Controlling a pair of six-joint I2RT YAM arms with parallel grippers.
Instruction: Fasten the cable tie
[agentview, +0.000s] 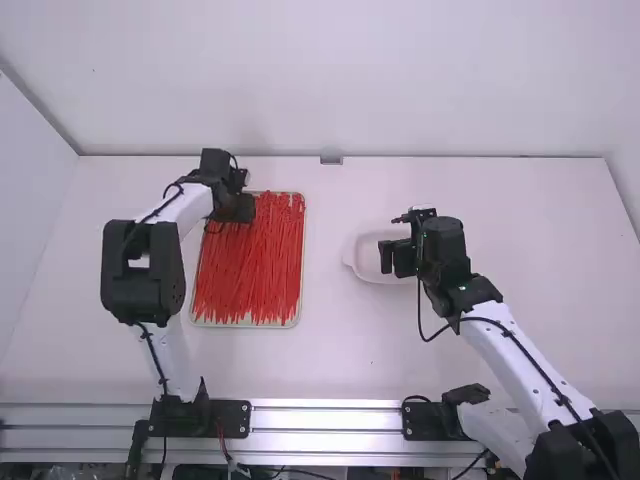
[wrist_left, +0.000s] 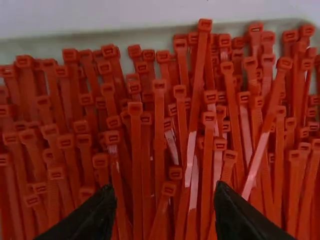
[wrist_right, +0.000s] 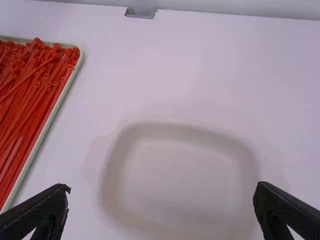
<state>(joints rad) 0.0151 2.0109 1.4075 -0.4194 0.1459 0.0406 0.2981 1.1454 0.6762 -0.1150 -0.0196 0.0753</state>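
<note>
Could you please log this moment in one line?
left jaws open over cable ties | right jaws open above white dish | nothing held

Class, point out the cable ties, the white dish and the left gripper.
cable ties (wrist_left: 160, 125): left wrist view, middle of the red pile.
dish (wrist_right: 180, 175): right wrist view, its floor.
left gripper (wrist_left: 164, 190): left wrist view, midway between its open fingertips.

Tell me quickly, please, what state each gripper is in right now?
Left gripper: open, holding nothing, above the ties.
Right gripper: open, holding nothing, above the dish.
</note>
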